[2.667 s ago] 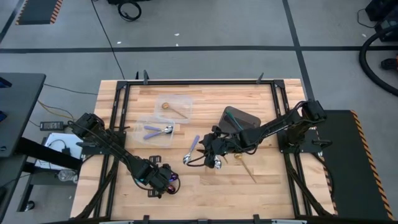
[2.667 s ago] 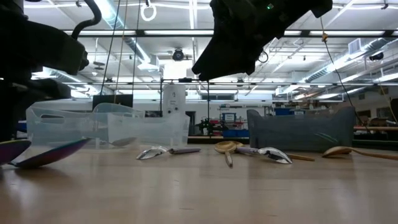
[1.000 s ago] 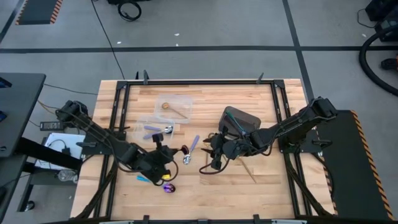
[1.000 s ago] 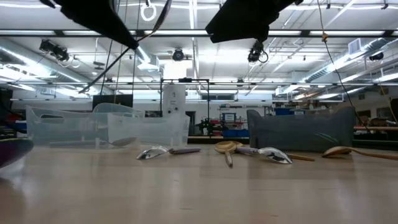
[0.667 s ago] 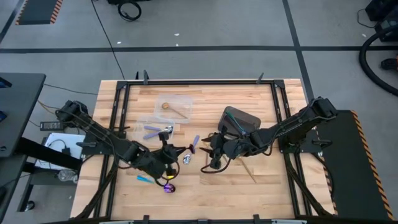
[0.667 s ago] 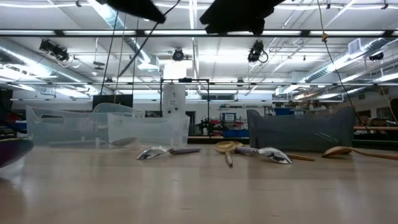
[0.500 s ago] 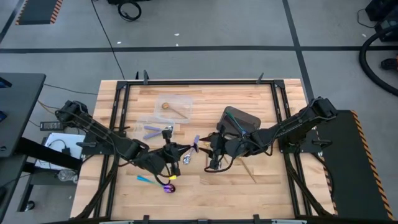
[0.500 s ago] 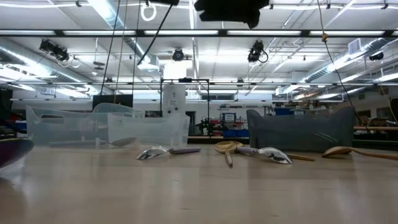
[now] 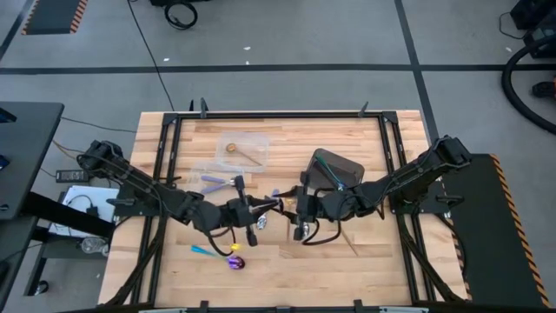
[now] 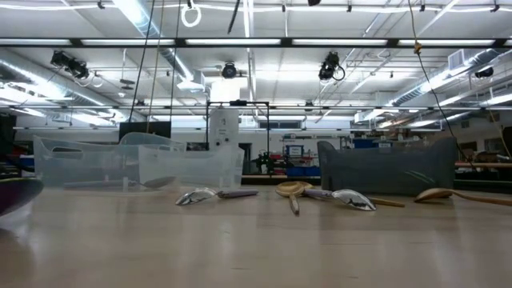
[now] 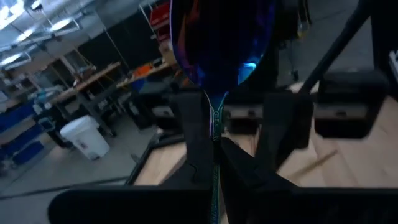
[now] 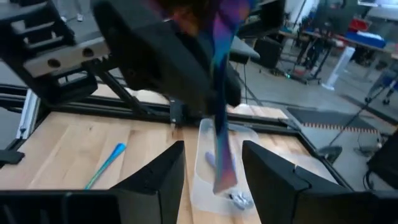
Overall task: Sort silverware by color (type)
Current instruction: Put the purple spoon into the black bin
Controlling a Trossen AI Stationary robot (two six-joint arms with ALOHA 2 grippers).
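One glossy iridescent spoon (image 11: 219,43) clamped in left end effector (image 9: 261,209), bowl outward

No text, label, brand, number or sign can be read in any of the views: nothing legible shows on the surface, the arms, the containers or the spoons, and the room beyond gives only blurred shapes and lights.
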